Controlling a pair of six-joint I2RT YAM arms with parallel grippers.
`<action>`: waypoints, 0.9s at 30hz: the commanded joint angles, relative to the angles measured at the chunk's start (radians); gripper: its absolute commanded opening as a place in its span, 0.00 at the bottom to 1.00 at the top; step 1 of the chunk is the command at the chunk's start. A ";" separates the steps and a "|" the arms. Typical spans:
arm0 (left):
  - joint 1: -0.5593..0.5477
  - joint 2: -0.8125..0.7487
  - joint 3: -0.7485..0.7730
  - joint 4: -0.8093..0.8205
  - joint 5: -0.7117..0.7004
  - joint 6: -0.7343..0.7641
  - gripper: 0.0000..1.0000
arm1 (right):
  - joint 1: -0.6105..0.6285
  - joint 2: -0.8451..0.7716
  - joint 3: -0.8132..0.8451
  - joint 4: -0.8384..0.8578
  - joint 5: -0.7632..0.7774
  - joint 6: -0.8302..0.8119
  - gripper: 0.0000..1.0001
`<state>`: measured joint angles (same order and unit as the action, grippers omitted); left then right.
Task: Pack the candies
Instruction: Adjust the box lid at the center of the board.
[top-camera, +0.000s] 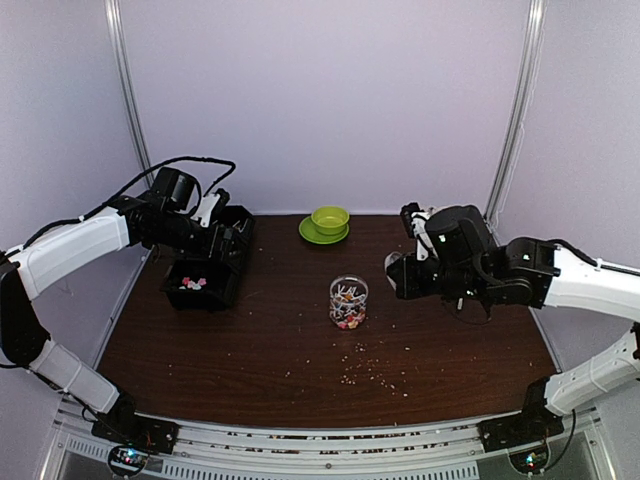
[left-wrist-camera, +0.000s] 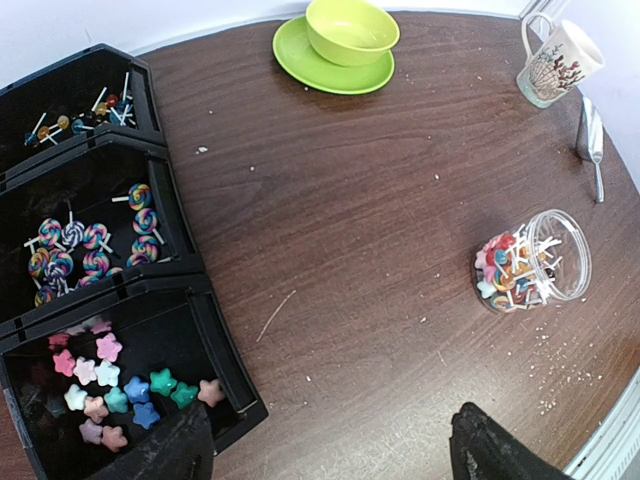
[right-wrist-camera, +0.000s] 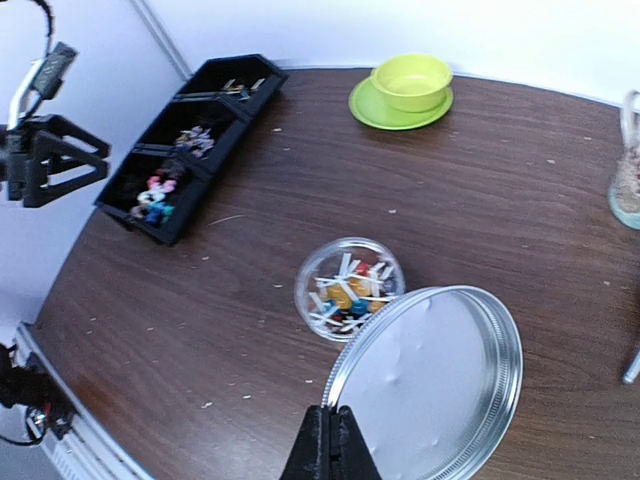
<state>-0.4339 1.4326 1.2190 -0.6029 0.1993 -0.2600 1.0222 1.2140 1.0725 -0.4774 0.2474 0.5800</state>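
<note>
I am looking at a dark wood-grain table (left-wrist-camera: 380, 200), a clear glossy jar (left-wrist-camera: 570, 250), a shiny smooth metal lid (right-wrist-camera: 430, 380), a matt black plastic tray (left-wrist-camera: 185, 235) holding matt pastel candies (left-wrist-camera: 107, 372).

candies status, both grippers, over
Left gripper open beside black plastic compartment tray. Right gripper shut on round silver metal lid. Pastel star-shaped candies in tray's end compartment; clear jar uncapped, part filled. Jar in between the grippers.

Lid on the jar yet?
No. In the right wrist view the jar stands open-topped on the table, while the right gripper pinches the metal lid by its rim, off the jar.
</note>
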 joint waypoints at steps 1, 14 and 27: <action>-0.004 -0.007 0.011 0.023 0.011 0.005 0.84 | -0.003 0.048 0.001 0.236 -0.292 -0.035 0.00; -0.004 -0.027 -0.001 0.040 -0.001 0.005 0.85 | -0.052 0.341 0.083 0.649 -0.736 0.160 0.00; -0.004 -0.016 0.001 0.040 0.016 0.005 0.85 | -0.296 0.394 -0.109 1.043 -0.726 0.491 0.00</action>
<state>-0.4339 1.4319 1.2190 -0.5995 0.2031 -0.2600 0.7826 1.6024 1.0126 0.4252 -0.5198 0.9565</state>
